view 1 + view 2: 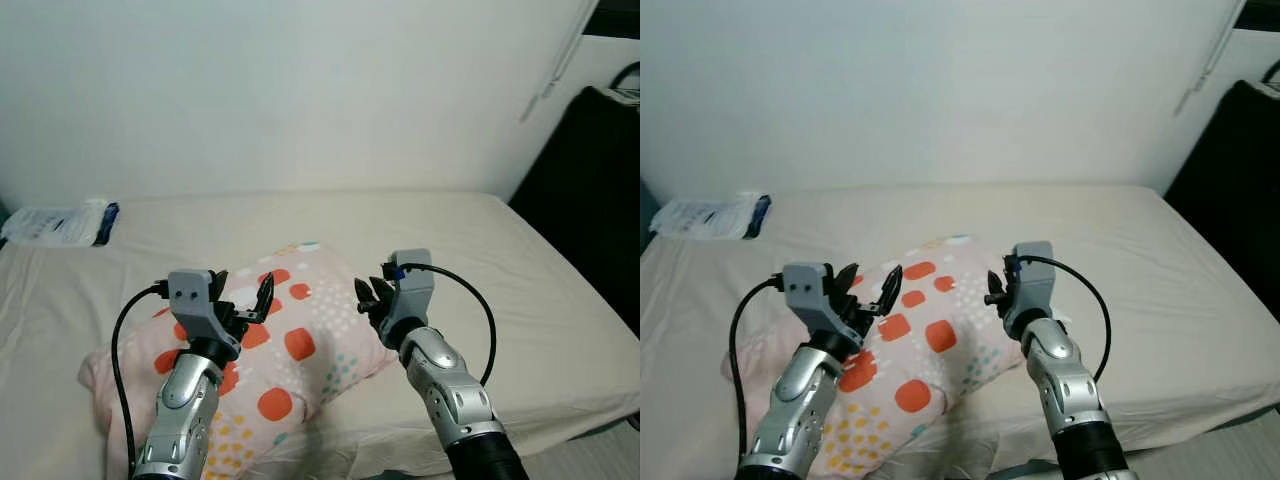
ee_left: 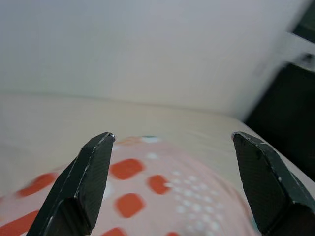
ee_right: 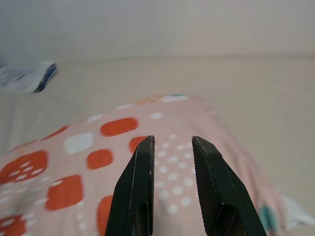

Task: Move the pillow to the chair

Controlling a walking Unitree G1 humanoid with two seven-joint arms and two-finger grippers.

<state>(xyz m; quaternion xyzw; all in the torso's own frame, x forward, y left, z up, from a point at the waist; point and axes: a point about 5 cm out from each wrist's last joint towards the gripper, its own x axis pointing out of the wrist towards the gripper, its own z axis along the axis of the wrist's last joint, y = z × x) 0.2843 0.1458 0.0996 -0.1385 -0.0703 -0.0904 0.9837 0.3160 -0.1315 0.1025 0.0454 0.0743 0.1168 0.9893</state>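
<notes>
- The pillow (image 1: 285, 340), pink with orange and white patches, lies on the bed (image 1: 500, 290) near its front edge, directly ahead of me and below both my claws.
- Its long axis runs diagonally: the near end is low on my left, the far end points up toward the wall and to my right.
- My left claw (image 1: 243, 298) hovers over the pillow's left-middle part, fingers spread wide; in the left wrist view the pillow top sits between and beyond the two fingers (image 2: 83, 182).
- My right claw (image 1: 370, 297) hangs at the pillow's right upper edge, fingers nearly pressed together with a narrow gap, pinching nothing.
- In the right wrist view the pillow lies straight ahead of the right fingers (image 3: 135, 191).
- Both claws are about equally near; the left one is over the bulk, the right one over the edge.
- Both forearms reach forward and up from below, wrists raised, claws pointing toward the wall.
- I judge neither claw touches the pillow yet; the grasp is still to come.
- A white packet (image 1: 60, 222) lies at the bed's far left, well apart.
- A dark object (image 1: 590, 190) stands right of the bed; I cannot tell if it's the chair.
</notes>
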